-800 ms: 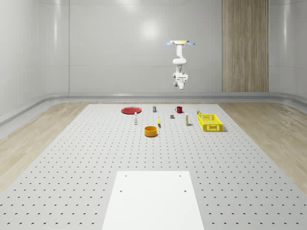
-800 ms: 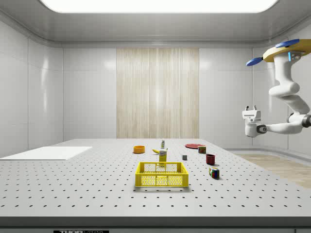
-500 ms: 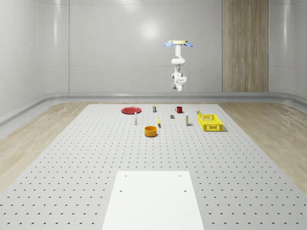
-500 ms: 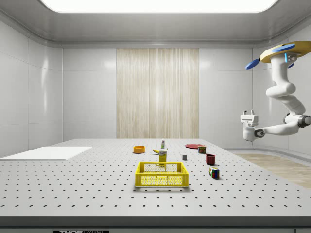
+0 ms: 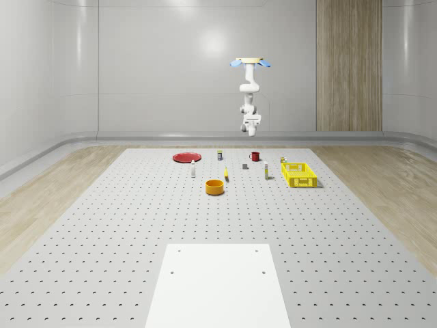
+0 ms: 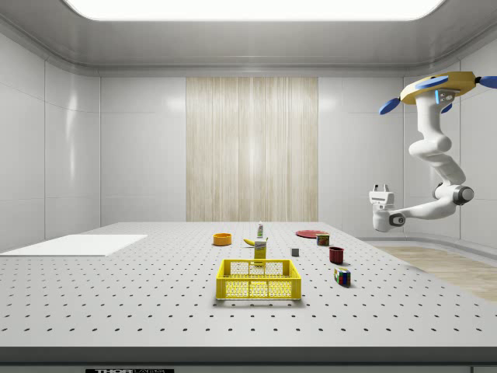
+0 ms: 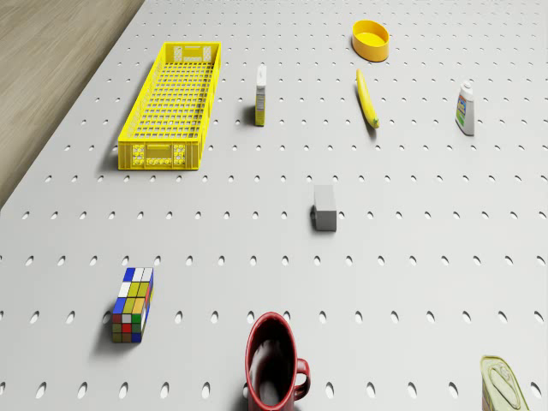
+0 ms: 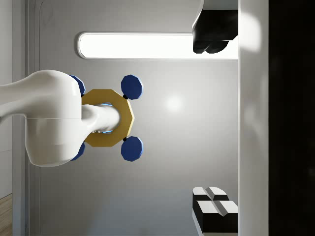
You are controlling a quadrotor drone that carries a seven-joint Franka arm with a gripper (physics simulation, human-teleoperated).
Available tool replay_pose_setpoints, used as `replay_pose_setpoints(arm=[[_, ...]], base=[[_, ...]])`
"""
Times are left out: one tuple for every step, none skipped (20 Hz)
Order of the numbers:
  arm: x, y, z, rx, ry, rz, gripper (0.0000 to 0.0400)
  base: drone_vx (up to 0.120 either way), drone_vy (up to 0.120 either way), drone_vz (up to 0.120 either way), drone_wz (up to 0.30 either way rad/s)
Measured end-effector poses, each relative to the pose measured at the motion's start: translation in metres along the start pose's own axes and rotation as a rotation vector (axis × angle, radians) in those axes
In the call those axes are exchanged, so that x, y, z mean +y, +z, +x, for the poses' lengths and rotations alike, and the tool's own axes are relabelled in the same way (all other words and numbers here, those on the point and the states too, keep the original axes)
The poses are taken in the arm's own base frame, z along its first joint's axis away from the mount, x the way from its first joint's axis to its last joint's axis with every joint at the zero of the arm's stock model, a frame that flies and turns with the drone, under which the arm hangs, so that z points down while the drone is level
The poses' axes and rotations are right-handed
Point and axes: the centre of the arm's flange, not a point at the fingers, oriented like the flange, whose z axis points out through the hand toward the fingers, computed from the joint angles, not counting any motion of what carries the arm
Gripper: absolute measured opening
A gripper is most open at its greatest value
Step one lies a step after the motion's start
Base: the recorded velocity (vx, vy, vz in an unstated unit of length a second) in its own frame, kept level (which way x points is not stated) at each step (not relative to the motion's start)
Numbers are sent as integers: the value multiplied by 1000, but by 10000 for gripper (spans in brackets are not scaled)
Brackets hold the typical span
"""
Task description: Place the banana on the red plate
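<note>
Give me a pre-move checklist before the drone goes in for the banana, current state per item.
1. Banana free to grasp: ok. It lies flat on the table, apart from the orange bowl and the white bottle.
2. Red plate bare: ok, nothing on it.
3. Gripper unloaded: ok. It hangs in the air past the table's far edge, holding nothing, fingers apart in the wrist view.
4. Drone position: not ok. It hovers high, off to the side view's right, not over the banana.
5. Gripper pointed at the table: not ok. It points upward.
6. Path down to the banana: cannot tell. The red mug and grey block stand between.
</note>
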Motion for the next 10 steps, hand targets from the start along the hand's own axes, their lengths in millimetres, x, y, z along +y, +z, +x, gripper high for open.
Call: replay_pose_setpoints(arm=[[0,-2,0,1,0,1,400],[0,-3,0,1,0,1,400],[0,-4,0,2,0,2,400],[0,-5,0,2,0,2,400],[0,-6,0,3,0,3,400],[0,-6,0,3,0,3,400],[0,-7,0,4,0,4,400],[0,-7,0,4,0,4,400],[0,-7,0,5,0,5,400],[0,-7,0,6,0,5,400]], base=[[120,-120,0,0],[120,-120,0,0],[120,-120,0,0],[120,-120,0,0],[120,-120,0,0],[120,-120,0,0],[120,-120,0,0],[120,-120,0,0],[120,-120,0,0],[120,-120,0,0]])
